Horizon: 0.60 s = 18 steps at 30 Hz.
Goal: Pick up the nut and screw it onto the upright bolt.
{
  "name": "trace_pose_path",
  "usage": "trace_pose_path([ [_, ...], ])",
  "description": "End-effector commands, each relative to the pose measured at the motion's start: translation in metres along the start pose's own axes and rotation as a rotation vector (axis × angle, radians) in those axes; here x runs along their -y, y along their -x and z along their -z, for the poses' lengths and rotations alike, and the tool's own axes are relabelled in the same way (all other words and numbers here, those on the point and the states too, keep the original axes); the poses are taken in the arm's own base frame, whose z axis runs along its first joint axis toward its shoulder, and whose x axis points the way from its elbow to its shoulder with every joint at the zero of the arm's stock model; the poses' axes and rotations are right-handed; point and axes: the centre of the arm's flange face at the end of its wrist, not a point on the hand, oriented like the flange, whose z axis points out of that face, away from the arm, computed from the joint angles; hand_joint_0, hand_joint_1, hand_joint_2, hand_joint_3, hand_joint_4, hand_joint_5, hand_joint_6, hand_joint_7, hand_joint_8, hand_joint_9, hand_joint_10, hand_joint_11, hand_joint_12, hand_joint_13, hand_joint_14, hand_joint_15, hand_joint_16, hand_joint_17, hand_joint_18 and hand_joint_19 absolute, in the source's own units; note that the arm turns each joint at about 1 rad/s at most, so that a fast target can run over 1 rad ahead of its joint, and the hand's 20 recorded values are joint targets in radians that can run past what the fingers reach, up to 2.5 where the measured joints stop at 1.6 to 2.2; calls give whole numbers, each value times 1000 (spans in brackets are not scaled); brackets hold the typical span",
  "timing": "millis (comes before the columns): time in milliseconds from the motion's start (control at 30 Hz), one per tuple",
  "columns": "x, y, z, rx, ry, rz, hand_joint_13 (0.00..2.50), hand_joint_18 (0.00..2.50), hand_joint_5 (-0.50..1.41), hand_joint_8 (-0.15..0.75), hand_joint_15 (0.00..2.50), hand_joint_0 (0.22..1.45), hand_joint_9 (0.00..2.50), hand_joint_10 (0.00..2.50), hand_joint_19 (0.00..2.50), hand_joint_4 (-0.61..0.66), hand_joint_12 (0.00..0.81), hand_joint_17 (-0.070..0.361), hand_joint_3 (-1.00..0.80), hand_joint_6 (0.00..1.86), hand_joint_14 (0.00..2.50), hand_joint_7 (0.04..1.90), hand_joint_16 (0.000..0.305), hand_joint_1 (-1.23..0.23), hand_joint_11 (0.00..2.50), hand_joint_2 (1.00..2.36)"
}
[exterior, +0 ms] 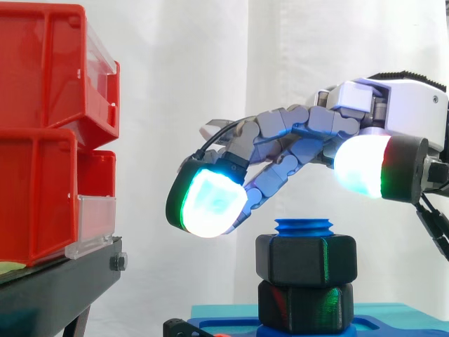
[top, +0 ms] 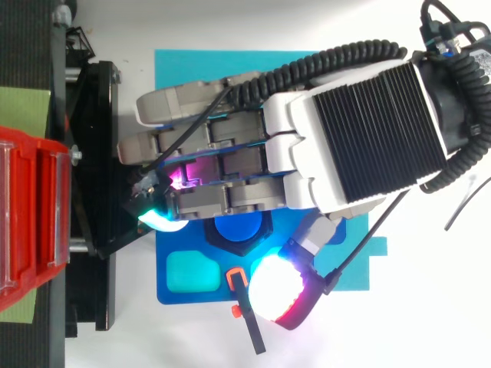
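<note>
Fingers (exterior: pixel 210 200) spread, clamping nothing; hand (exterior: pixel 295 133) poised just above nut (exterior: pixel 305 261). Nut sits threaded on bolt (exterior: pixel 304 227), by blue base's (top: pixel 207 291) long edge. Seemingly done; perhaps final tightening left.

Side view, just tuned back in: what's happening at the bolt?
The robot hand hovers just above the upright blue bolt, fingers relaxed and holding nothing. A black nut already sits on the bolt with thread showing above it, stacked on a second black hex piece below.
</note>
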Motion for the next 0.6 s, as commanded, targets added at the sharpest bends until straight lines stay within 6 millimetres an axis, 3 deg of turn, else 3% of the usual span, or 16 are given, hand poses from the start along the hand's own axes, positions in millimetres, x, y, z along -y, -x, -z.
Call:
trace_pose_path([
  [0, 1, 0, 1, -6, -2, -2, 371, 0, -50, 222, 0, 483, 815, 0, 0, 204, 293, 85, -500, 504, 0, 857, 38, -177, 0, 1000],
  [167, 2, -2, 4, -19, -6, -6, 385, 0, -45, 224, 0, 486, 830, 0, 0, 215, 292, 85, -500, 504, 0, 885, 38, -182, 0, 1000],
  [267, -5, -16, 10, -46, -2, -19, 397, 0, -43, 226, 0, 487, 838, 0, 0, 226, 291, 85, -500, 504, 0, 899, 38, -185, 0, 1000],
  [567, -6, -15, 9, -43, -2, -20, 416, 0, -38, 231, 0, 493, 860, 0, 0, 225, 287, 83, -500, 504, 0, 945, 37, -189, 0, 1000],
])
